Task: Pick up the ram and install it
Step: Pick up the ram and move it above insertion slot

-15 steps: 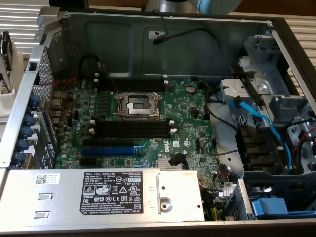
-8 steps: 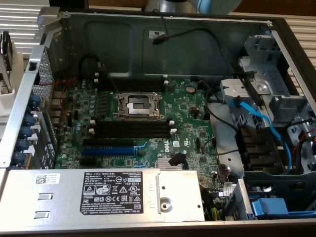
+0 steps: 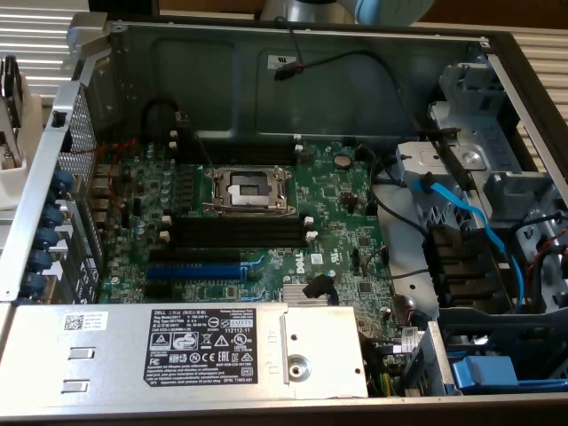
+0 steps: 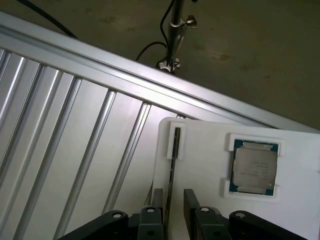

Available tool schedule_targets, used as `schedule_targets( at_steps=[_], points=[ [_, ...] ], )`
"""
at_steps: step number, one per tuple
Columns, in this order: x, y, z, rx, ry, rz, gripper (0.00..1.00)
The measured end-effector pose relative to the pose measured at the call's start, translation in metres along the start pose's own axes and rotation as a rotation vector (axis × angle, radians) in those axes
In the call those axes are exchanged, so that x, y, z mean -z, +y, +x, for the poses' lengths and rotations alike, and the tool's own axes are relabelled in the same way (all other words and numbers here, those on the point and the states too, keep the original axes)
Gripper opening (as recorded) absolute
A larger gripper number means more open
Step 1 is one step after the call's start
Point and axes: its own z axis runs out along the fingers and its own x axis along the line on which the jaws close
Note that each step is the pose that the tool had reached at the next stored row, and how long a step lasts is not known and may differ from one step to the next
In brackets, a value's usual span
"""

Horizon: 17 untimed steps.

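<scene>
Gripper: the gripper (image 4: pixel 173 196) hangs over a white tray (image 4: pixel 205 180) with its two black fingers (image 4: pixel 193 207) apart, one on each side of the ram, and a sliver of tray shows between each finger and the stick.
Ram: the ram (image 4: pixel 172 167) stands on its long edge on the tray, seen edge-on as a thin dark strip. It runs along the tray edge that borders the bare ribbed tabletop, and nothing lifts it.
Ram holder: a small white bracket (image 4: pixel 176 131) at the tray's corner cups the far end of the stick.
Chip: a square silver processor (image 4: pixel 253 167) lies flat in its own white frame nearer the tray's middle, well apart from the ram.
Tabletop: the ribbed aluminium tabletop (image 4: pixel 60 130) carries the tray close to its edge rail, and past that rail lie a grey floor (image 4: pixel 260 55) and a metal post (image 4: pixel 175 27) with a cable.
Computer: in the exterior view an open computer case (image 3: pixel 222 80) lies flat with its green board (image 3: pixel 342 204) exposed.
Socket: an open processor socket (image 3: pixel 248 188) sits near the board's middle.
Slots: long black slots (image 3: pixel 235 232) lie just below the socket, and none of them holds a green stick.
Blue slot: a blue slot (image 3: pixel 193 271) lies below the black ones, toward the board's lower edge.
Power box: a grey metal box with a black label (image 3: pixel 200 342) runs along the case's near edge.
Cables: blue cables (image 3: pixel 470 222) cross the drive bay on the exterior view's right.
</scene>
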Motion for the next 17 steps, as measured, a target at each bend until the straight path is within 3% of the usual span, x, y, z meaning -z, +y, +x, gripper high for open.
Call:
schedule_targets(
  at_steps=[10,17],
  points=[
    [-0.0141,-0.0008,0.000,-0.001,0.0145,-0.0048,0.31],
    [-0.0190,-0.0062,-0.001,-0.001,0.0201,-0.0067,0.31]
  ],
)
